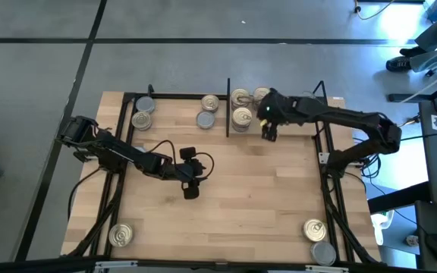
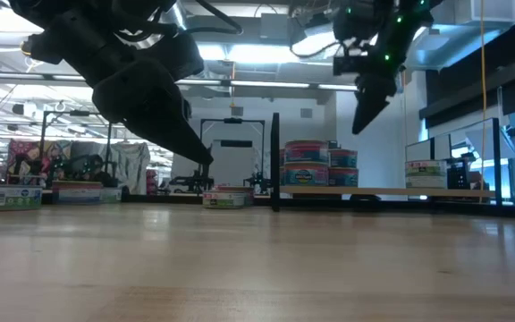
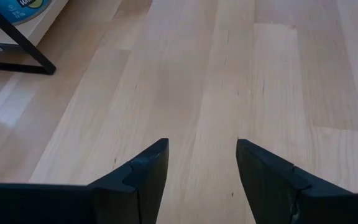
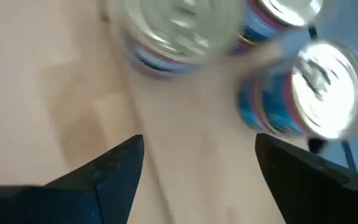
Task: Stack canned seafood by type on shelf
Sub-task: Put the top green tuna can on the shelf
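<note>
The canned seafood (image 1: pixel 241 117), low round metal tins with pale gold pull-tab lids, stood stacked just right of the black divider (image 1: pixel 227 107) on the light-wood plank shelf (image 1: pixel 180 121); duller grey-lidded tins (image 1: pixel 144 105) sat on the table left of the divider. The right gripper (image 1: pixel 268 133) hung beside the gold stack, fingers spread and empty. The left gripper (image 1: pixel 191 187) waited mid-table, parted, holding nothing.

In the low view, the stacked tins (image 2: pixel 307 164) showed blue, pink-banded labels, the writing unreadable.

The left wrist view showed bare, pale, grained planks between dark angular fingers (image 3: pixel 145 171).

In the right wrist view, blurred shiny lids (image 4: pixel 323 87) topped blue-sided tins.
</note>
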{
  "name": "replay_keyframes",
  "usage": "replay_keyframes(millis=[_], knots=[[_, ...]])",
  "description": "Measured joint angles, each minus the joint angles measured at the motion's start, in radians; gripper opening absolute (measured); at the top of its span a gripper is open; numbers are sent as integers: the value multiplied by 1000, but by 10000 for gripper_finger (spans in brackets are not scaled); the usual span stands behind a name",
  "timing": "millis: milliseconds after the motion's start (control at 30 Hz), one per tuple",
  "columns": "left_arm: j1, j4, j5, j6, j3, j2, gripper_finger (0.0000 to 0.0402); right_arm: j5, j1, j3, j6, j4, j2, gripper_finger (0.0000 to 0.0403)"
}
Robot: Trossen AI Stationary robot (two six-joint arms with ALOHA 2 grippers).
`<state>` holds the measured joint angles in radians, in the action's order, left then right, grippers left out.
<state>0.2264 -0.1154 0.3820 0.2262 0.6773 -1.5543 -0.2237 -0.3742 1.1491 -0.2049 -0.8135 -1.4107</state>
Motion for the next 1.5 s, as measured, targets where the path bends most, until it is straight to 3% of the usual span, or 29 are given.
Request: replay_keyframes(millis=[267,500,667,933,1233,1367,1500], knots=[[-22,-1,-12,-2,14,0,197,-32,252,-59,123,119,0,308],[-110,81,-40,-65,86,0,272,-64,419,-152,208,275,0,308],[-224,155,62,-98,152,1,289,-64,495,-270,236,465,0,308],[-445,126,101,-140,152,1,290,-64,534,-416,254,755,0,308],[-629,73,82,-71,151,-14,290,-74,531,-447,254,798,0,308],[-682,27,6,-56,151,-77,290,-74,531,-447,253,806,0,308],[-718,3,-5,-57,152,-147,290,-74,531,-447,253,806,0,308]])
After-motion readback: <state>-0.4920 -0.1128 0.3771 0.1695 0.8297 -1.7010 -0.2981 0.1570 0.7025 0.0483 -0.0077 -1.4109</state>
